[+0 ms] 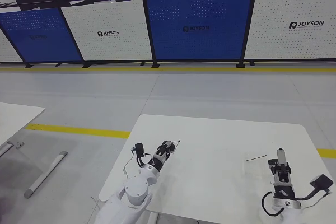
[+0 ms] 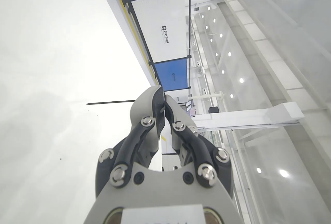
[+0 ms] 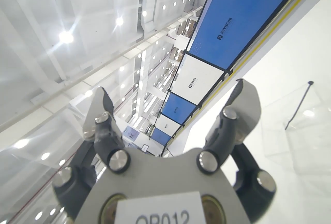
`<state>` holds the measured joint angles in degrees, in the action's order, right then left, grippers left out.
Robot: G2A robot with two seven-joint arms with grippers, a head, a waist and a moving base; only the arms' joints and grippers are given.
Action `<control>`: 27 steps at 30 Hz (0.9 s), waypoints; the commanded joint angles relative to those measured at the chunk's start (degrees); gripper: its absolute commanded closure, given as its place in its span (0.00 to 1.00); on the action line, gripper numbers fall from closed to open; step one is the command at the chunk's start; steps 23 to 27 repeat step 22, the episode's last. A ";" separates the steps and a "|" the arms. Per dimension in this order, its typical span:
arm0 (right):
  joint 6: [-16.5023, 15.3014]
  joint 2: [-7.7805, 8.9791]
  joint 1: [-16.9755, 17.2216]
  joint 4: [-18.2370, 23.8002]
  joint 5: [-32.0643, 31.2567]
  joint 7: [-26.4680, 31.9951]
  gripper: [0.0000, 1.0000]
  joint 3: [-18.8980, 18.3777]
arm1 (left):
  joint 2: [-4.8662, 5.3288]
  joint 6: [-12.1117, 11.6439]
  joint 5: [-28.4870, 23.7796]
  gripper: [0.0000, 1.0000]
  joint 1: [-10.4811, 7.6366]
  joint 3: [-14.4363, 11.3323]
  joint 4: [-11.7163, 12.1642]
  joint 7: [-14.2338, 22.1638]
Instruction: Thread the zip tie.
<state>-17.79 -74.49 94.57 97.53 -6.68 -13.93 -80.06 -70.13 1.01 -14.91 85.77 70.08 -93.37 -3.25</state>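
White table [image 1: 213, 168] | left gripper [image 2: 163, 103] pinching zip tie [image 2: 111, 102]; right gripper [image 3: 170, 95] agape (second tie [image 3: 300, 106] nearby)

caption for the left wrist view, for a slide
Left gripper shut on a black zip tie over the white table.

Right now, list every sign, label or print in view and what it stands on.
Left white panel: dark brand logo, not read off.
Middle blue panel: same logo, dark on blue.
Right white panel: same logo.
Left blue panel: mark too faint to read.
Right wrist label, on the base of the right gripper: characters cut by the frame's edge.
Left wrist label, on the base of the left gripper: print cut off, unreadable.
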 commanded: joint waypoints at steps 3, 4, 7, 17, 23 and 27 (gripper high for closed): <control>3.77 -0.13 -0.04 0.10 1.32 0.59 0.00 -0.24 | 0.22 -0.60 -0.38 1.00 1.14 0.81 -1.05 2.34; 3.77 -0.13 -0.04 0.10 1.32 0.59 0.00 -0.24 | 0.22 -0.60 -0.38 1.00 1.14 0.81 -1.05 2.34; 3.77 -0.13 -0.04 0.10 1.32 0.59 0.00 -0.24 | 0.22 -0.60 -0.38 1.00 1.14 0.81 -1.05 2.34; 3.77 -0.13 -0.04 0.10 1.32 0.59 0.00 -0.24 | 0.22 -0.60 -0.38 1.00 1.14 0.81 -1.05 2.34; 3.77 -0.13 -0.04 0.10 1.32 0.59 0.00 -0.24 | 0.22 -0.60 -0.38 1.00 1.14 0.81 -1.05 2.34; 3.77 -0.13 -0.04 0.10 1.32 0.59 0.00 -0.24 | 0.22 -0.60 -0.38 1.00 1.14 0.81 -1.05 2.34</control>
